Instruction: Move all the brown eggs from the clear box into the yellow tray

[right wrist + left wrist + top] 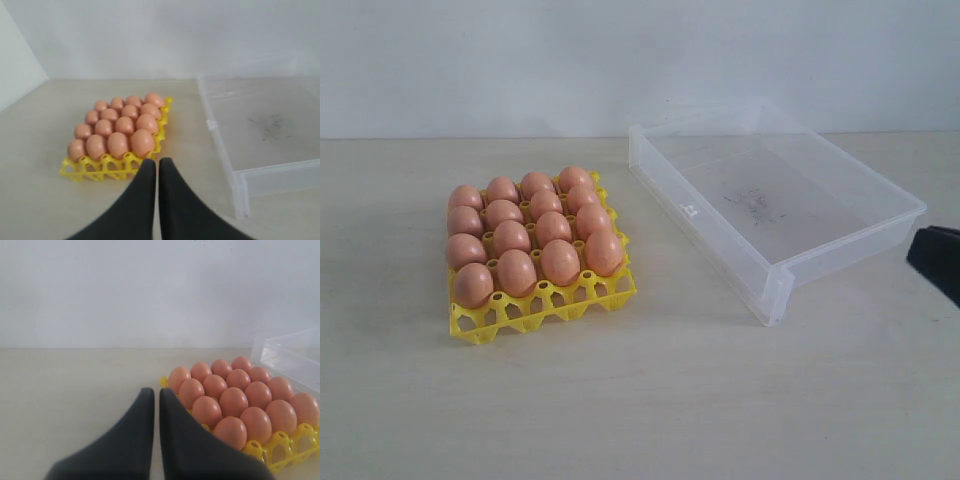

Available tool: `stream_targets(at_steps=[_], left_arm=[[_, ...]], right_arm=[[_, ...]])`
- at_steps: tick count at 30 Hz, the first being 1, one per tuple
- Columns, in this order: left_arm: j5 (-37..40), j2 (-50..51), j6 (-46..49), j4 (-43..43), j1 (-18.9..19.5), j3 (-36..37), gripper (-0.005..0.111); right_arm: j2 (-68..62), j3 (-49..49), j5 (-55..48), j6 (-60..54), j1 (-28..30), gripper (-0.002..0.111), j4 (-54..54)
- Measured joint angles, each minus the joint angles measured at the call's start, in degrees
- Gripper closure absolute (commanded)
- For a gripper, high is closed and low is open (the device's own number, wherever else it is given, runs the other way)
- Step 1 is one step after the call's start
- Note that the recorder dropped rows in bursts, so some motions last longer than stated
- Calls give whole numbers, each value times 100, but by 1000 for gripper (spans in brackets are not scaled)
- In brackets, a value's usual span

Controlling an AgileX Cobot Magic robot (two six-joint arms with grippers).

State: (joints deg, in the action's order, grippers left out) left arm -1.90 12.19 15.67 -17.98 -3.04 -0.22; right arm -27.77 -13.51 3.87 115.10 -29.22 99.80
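- Sixteen brown eggs (530,235) are seated in the yellow tray (510,318), packed in four rows of four, each upright in its own cup.
- A row of empty cups is left along the tray's near edge in the exterior view.
- The tray is set on the pale desk (640,410), on the left of the exterior view.
- The clear box (720,245) is placed to the right of the tray and a little further back, apart from it, flat on the desk.
- Only dark scuffs (755,205) are seen on the box's floor, and a small clasp (690,210) is mounted on the wall that faces the tray.
- The left claw (156,390) is closed on nothing, its two dark fingers brought together with only a thin slit between them. It is pointed past the tray's corner, with the eggs just beside it in its own view.
- The right claw (156,161) is likewise closed and nothing is gripped. In its wrist view it is aimed at the gap between tray and box.
- A dark shape (937,260) is cut off by the right edge of the exterior view, near the box's corner. It is probably part of the right arm, though too little is shown to be sure.
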Motion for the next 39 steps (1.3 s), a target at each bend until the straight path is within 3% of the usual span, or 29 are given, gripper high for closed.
stream_targets(at_steps=[8,39], left_arm=[[0,0,0,0,0,0,103],[0,0,0,0,0,0,103]], right_arm=[[0,0,804,35,0,108,0],[0,0,828,35,0,108,0]])
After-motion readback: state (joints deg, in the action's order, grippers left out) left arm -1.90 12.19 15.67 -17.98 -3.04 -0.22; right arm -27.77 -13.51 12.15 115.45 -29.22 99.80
